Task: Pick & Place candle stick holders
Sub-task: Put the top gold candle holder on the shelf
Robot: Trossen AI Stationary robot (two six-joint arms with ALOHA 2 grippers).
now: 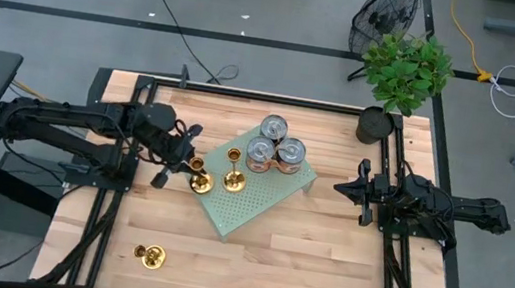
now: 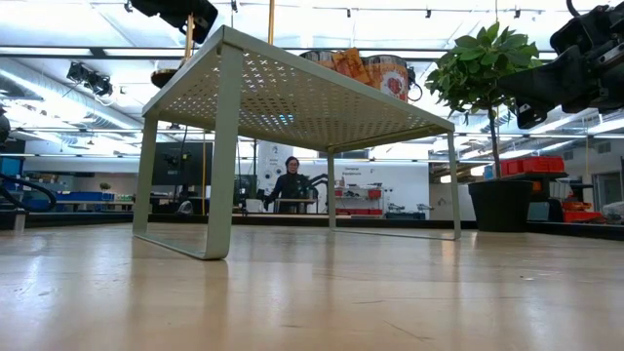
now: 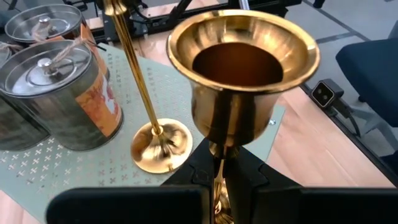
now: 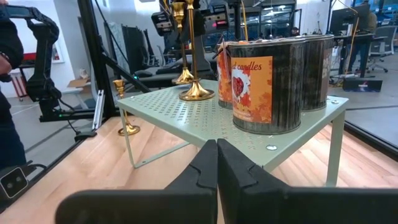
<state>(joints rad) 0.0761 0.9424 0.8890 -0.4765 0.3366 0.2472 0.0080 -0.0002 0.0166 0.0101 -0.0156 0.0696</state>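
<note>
My left gripper [image 1: 182, 159] is shut on a brass candle stick holder [image 1: 197, 176] held in the air beside the left edge of the green perforated shelf [image 1: 275, 199]. A second holder [image 1: 233, 175] stands by its round base on the shelf's left part, next to three silver cans [image 1: 273, 148]. A third holder [image 1: 151, 255] sits on the table near the front left. My right gripper [image 1: 340, 188] waits shut at the table's right side, touching nothing. My left gripper pinches the holder's thin stem [image 3: 217, 165] just under the cup [image 3: 242, 62] between its two fingers. The fingers come from the table's left, slanting a little down, and lie across the stem. The holder stays upright, cup up, its base [image 2: 166, 75] hanging clear of the table.
A potted plant [image 1: 403, 79] stands at the table's far right corner. The cans fill the shelf's far part; its near part [image 1: 238, 212] is bare. Bare wood lies along the table's near side [image 1: 299, 281]. A person [image 2: 290, 185] stands far off in the room behind.
</note>
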